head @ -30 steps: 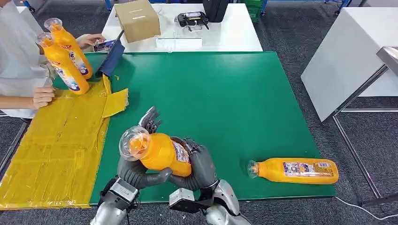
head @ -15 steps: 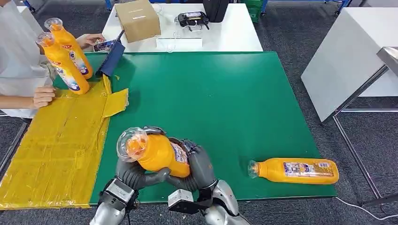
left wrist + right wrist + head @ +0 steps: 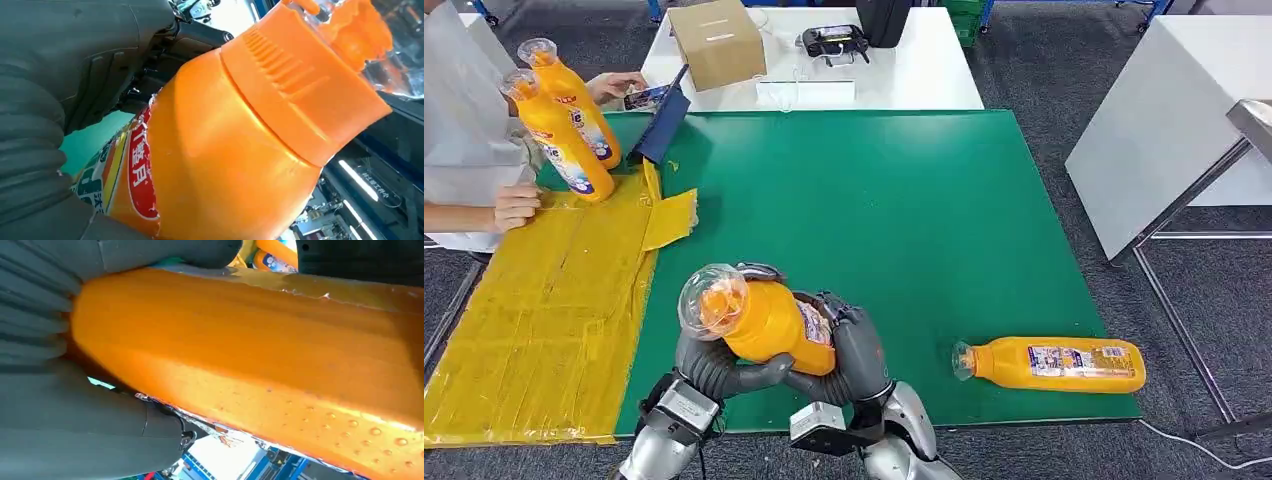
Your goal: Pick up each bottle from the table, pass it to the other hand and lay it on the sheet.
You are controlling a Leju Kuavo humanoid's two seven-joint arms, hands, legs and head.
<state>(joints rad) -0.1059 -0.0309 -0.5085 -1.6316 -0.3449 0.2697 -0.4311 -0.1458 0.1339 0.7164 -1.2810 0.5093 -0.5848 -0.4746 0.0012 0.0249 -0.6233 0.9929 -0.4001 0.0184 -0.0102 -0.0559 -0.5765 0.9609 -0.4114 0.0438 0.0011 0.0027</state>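
Nearest the robot, at about 6 o'clock on the green table [image 3: 894,200], both hands wrap one orange bottle [image 3: 759,322] held above the table's near edge, clear cap tipped toward 10 o'clock. The left hand [image 3: 719,362] curls under and around the neck end; the right hand [image 3: 849,350] grips the labelled base end. Each hand is closed on the bottle, so the pass between hands looks to be in progress, with neither hand released.

At about 4 o'clock, a second bottle [image 3: 1052,363] lies on its side on the green, well apart from the hands and untouched.

At 9 o'clock runs the yellow sheet [image 3: 544,310], bare along its near stretch. At its far end, near 10 o'clock, two more bottles [image 3: 564,120] rest side by side beside a person's hand [image 3: 516,206].

My judgement: two delivered, one mid-handover, one left to fetch.
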